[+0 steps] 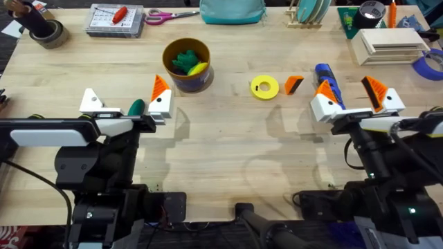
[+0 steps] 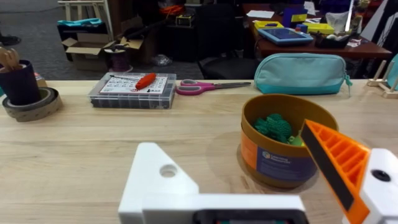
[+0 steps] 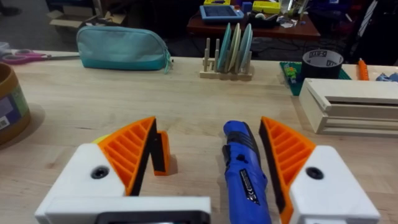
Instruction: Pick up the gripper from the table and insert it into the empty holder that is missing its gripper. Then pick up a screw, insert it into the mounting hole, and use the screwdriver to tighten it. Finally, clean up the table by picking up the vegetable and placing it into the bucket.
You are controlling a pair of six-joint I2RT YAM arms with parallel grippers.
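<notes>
The gripper, a small orange wedge (image 1: 294, 84) (image 3: 160, 152), lies on the table right of a flat yellow ring (image 1: 264, 86). The blue screwdriver (image 1: 327, 78) (image 3: 245, 168) lies on the table, below my open right gripper (image 1: 345, 86) (image 3: 208, 124). My left gripper (image 1: 124, 91) (image 2: 230, 143) is open. One side of it is the plain white holder (image 1: 90, 100) (image 2: 158, 180); the other carries an orange ribbed finger (image 1: 160, 86) (image 2: 336, 155). The dark green vegetable (image 1: 136, 107) shows between them, near the gripper's body. The bucket (image 1: 187, 66) (image 2: 286, 140) stands just beyond, with a leafy green toy and a yellow toy inside.
Along the far edge are a clear parts box (image 1: 114, 19) with a red-handled tool on it, scissors (image 1: 166, 14), a teal pouch (image 1: 232, 10), a dish rack (image 1: 308, 14) and tape rolls (image 1: 45, 31). A wooden box (image 1: 387, 45) sits far right. The table's centre is bare wood.
</notes>
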